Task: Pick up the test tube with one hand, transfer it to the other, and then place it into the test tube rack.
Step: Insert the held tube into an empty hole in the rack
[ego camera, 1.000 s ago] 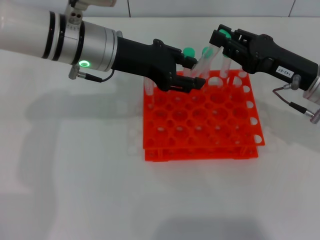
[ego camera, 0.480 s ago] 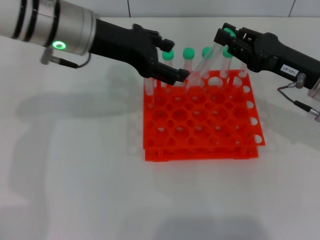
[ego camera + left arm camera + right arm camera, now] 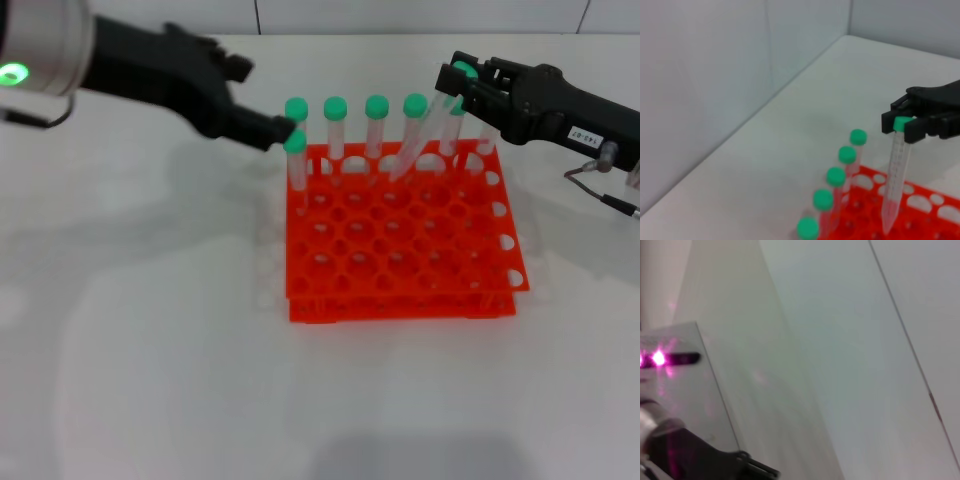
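Observation:
The orange-red test tube rack [image 3: 400, 262] lies mid-table. My right gripper [image 3: 457, 86] is over its back right corner, shut on the green cap of the test tube [image 3: 410, 152]. The tube hangs tilted, with its tip down at the rack's back rows. The left wrist view shows the right gripper [image 3: 905, 126] pinching the cap, with the tube [image 3: 894, 185] reaching down to the rack [image 3: 927, 220]. My left gripper [image 3: 258, 98] is open and empty, left of the rack's back left corner.
Several other green-capped tubes [image 3: 335, 125] stand along the rack's back row and left edge; they also show in the left wrist view [image 3: 836, 177]. The white table [image 3: 150, 330] surrounds the rack. The right wrist view shows a pale wall [image 3: 840, 340] and, at the lower left, a dark device with a pink light.
My left gripper has drawn back to the left, away from the tubes at the rack's back row. My right gripper has kept hold of the tilted tube and has barely moved.

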{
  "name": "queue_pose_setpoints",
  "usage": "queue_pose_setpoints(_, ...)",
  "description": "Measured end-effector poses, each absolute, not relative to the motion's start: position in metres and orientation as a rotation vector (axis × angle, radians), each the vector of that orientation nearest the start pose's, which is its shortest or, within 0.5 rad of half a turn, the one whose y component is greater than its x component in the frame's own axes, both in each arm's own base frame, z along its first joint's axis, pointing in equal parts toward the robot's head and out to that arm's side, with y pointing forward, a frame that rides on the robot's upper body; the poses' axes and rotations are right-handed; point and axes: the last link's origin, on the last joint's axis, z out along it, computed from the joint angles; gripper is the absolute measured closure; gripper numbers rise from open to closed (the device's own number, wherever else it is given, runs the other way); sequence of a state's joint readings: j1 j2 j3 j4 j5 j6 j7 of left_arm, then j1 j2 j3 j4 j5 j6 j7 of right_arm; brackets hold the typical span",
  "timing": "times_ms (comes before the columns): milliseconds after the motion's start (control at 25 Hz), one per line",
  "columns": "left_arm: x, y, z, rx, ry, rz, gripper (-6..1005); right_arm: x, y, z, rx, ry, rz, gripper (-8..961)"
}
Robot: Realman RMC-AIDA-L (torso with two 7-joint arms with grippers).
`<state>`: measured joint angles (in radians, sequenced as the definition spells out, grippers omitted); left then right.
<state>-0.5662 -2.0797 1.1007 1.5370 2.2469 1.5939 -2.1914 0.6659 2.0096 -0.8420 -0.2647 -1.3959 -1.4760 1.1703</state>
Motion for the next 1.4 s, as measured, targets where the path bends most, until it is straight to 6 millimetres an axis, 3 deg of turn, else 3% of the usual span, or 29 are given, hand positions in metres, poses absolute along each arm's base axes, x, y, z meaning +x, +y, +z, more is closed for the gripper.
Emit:
queue_pose_setpoints(200,-0.148,0.338,0.074,-2.627,-0.476,-0.165,124,0.216,0.377,0.002,-2.445,0.58,1.159,650)
queue_pose_setpoints(440,-0.187,0.318,0.081,-2.511,-0.499,-0.304,124,0.209,0.384,0.013,-2.487,0.538,1.114,645)
queue_pose_setpoints(840,-0.253,0.291,0.059,-2.485,-0.567,-0.487,125,0.199,0.39,0.026,-2.547,0.485,1.06,635)
queue_pose_setpoints(1080,-0.285,0.283,0.05,-2.445,-0.604,-0.529,125,0.184,0.393,0.02,-2.583,0.449,1.063,629)
queue_pose_setpoints(1400,-0.296,0.281,0.048,-2.425,-0.609,-0.55,124,0.162,0.402,-0.005,-2.631,0.421,0.996,621)
